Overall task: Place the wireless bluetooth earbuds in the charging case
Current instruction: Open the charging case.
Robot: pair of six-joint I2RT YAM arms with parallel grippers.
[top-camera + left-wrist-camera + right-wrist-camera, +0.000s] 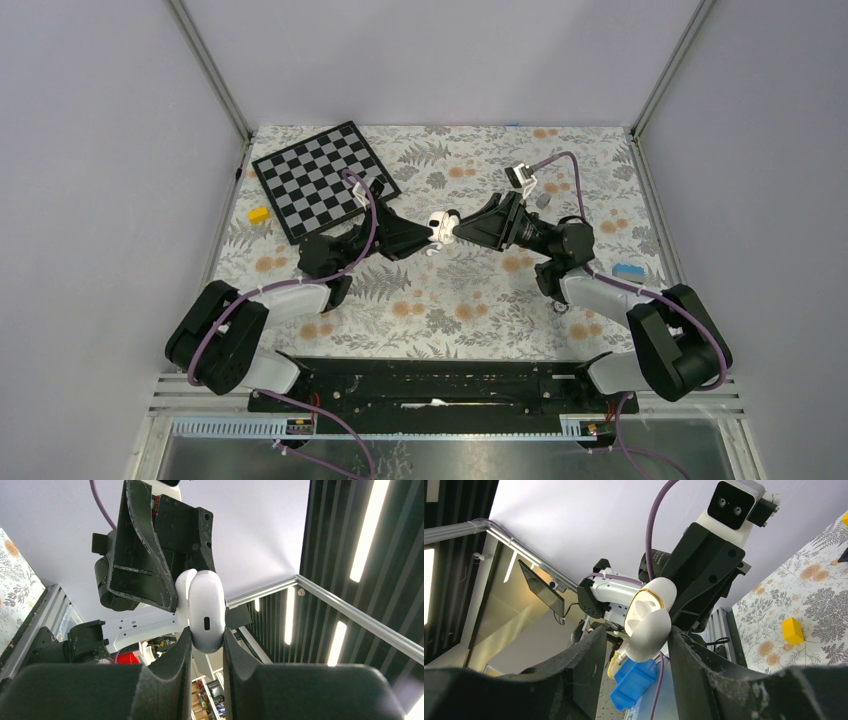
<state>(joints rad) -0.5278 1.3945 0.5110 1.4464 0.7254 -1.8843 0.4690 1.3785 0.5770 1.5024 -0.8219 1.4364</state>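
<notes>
The white charging case (441, 225) hangs in the air above the middle of the table, between both arms. My left gripper (207, 632) is shut on its lower end (206, 615), one finger on each side. The lid (648, 625) stands open, with a gold rim showing. My right gripper (636, 632) is open around the lid: the right finger (684, 650) touches it, and a gap separates it from the left finger (589, 650). In the top view the right gripper (462, 228) faces the left gripper (428, 236). The earbuds are on the cloth.
A checkerboard (322, 180) lies at the back left, with a yellow block (259, 214) beside it on the floral cloth. A blue block (628, 270) sits at the right, and a small grey piece (543, 200) behind the right arm.
</notes>
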